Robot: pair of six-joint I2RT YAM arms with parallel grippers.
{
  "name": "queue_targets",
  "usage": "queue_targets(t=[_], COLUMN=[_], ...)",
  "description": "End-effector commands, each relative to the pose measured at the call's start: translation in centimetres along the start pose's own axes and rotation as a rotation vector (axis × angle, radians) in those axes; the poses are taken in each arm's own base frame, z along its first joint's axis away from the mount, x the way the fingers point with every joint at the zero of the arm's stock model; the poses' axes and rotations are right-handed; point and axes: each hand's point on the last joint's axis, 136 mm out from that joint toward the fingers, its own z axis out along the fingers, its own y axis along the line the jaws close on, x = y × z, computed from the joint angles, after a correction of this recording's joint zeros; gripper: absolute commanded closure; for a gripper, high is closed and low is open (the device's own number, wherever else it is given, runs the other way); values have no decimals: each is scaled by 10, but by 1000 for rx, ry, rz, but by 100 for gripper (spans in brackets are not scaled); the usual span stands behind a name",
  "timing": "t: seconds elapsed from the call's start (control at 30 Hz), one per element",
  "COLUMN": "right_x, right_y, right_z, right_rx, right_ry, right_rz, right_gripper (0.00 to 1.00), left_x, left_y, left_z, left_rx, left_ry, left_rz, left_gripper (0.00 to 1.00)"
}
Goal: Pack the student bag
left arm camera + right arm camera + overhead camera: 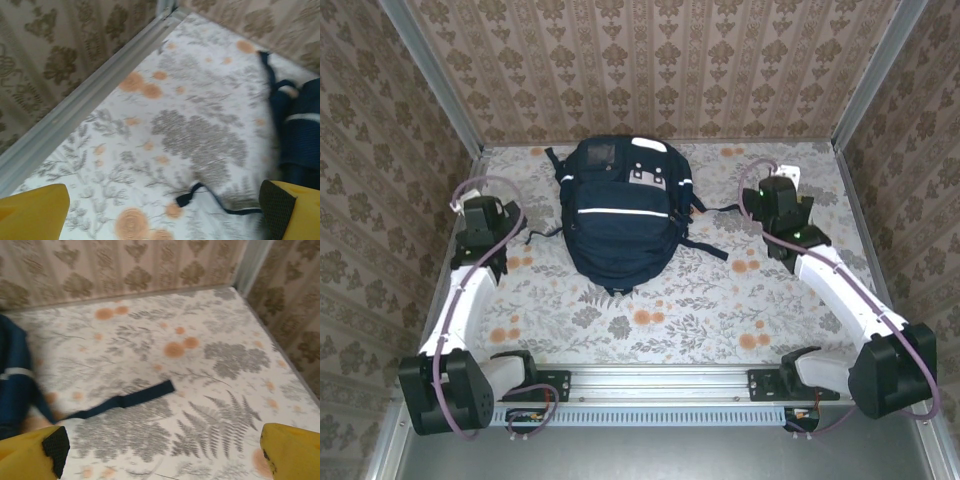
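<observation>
The table [650, 320] is covered by a floral cloth with grey ferns and orange blooms, and is enclosed on three sides by patterned brown wallpaper [650, 60]. Along the near edge a metal rail [660, 385] is seen, with both arm bases bolted to it.

The left gripper [483, 222] is found beside the left edge, about mid-depth. In its wrist view the left gripper [162, 212] is set wide, with its yellow fingers [30, 215] at opposite corners of the frame and nothing gripped. A loose dark strap end [192, 194] is seen lying flat on the cloth below the jaws; contact with the fingers cannot be told.

The right gripper [782, 205] is found near the right edge, slightly farther back. In its wrist view the right gripper [160, 452] is likewise spread wide and nothing is held. A second strap [125, 400] is seen stretched across the cloth ahead of it.

The student bag [620, 215] is laid flat between the two grippers, central and toward the far edge, front pocket up, touched by neither. The bag's edge is caught at the right of the left wrist view [300, 135] and at the left of the right wrist view [12, 375].
</observation>
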Motion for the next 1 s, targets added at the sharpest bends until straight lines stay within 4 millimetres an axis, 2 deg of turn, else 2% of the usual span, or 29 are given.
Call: queue_targets(t=[0.0,0.13,0.27,0.43,0.53,0.77,0.97], right_x=[-3,37,60,68,72,87,94], right_y=[-22,-31,-28,-9,0,8,6], right_z=[7,29,46,54,56,67,74], right_rx=[107,137,116,-27,-108,-200,-201], right_ry=[-132,-87,-81,-150,-182,-199,-180], right_rz=[10,-29,-79,-80,-72,-59,-43], right_gripper=[0,0,0,1,0,0,1], left_x=[-6,18,33,35,45,67,66], left_y=[23,21,5,-26,-37,-45,-51], left_z=[10,32,43,45,46,55,68], left_rx=[-104,-63,49,227,309,366,279], left_ry=[-116,-110,-143,-246,-269,-308,-249], left_rz=[64,158,207,269,297,326,383], left_gripper=[0,0,0,0,1,0,0])
